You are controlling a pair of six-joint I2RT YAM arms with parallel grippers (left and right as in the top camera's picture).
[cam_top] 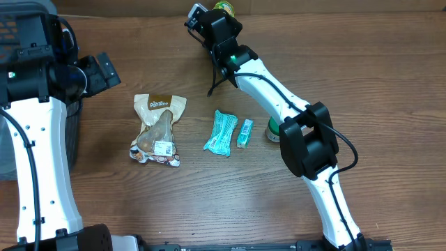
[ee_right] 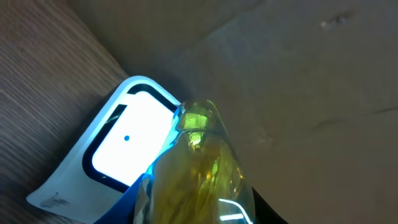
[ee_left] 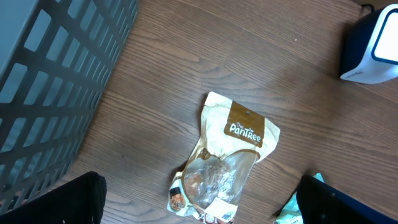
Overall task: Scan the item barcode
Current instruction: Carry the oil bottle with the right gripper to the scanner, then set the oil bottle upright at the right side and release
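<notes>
Overhead, right arm: reaches to the far edge of the desk (cam_top: 362, 70). The right claw (cam_top: 214, 15) is closed around a yellow-green item (cam_top: 224, 7) at its tip.
Overhead, left arm: the left claw (cam_top: 104, 70) hangs beside the basket (cam_top: 14, 28), spread wide and holding nothing.
Overhead, desk: a snack pouch (cam_top: 159, 129), a teal packet (cam_top: 221, 132) and a small teal box (cam_top: 244, 132) lie flat mid-desk, well apart from both claws.
Left wrist: the jaws stand wide with nothing between them. The snack pouch is below, the basket wall is on one side, and the scanner (ee_left: 373, 43) is at the far corner.
Right wrist: the yellow-green item fills the lower centre, raised just in front of the scanner's lit window. Touching or apart: cannot tell. The claw's own fingers show on both sides of the item.
Barcode: none visible on the face toward the camera, which is blurred and glossy.
Step, judged: presenting the item to the window.
Risk, no read: the code may face away from the window, or sit too close and glare off the shiny wrap.
Risk, slip: a smooth surface could rotate or slide in the claw if it is turned quickly.
Risk, knock: pushing closer could nudge the scanner off its aim.
</notes>
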